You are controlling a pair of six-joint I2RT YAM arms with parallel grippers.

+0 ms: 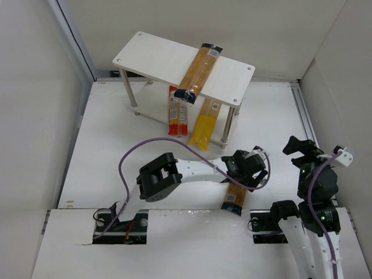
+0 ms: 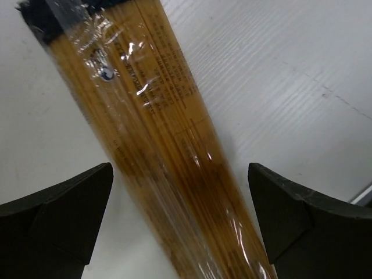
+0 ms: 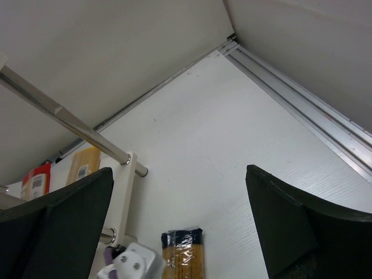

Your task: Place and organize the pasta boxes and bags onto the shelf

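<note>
A clear spaghetti bag (image 1: 199, 70) lies across the top board of the shelf (image 1: 151, 55). The red-and-orange box (image 1: 176, 113) and the yellow bag (image 1: 206, 123) lie on the lower board, their ends sticking out at the front. The second spaghetti bag (image 1: 235, 199) lies on the table. My left gripper (image 1: 239, 173) hovers over its far part. In the left wrist view the gripper (image 2: 180, 221) is open, with the bag (image 2: 157, 139) between the fingers and touching neither. My right gripper (image 1: 303, 152) is open and empty, raised at the right.
White walls enclose the table on three sides, with a metal rail (image 3: 302, 110) along the right edge. The right wrist view shows a shelf leg (image 3: 70, 119), the table bag's dark end (image 3: 183, 239) and the left wrist's white part (image 3: 129, 264). A purple cable (image 1: 131, 157) loops over the left arm.
</note>
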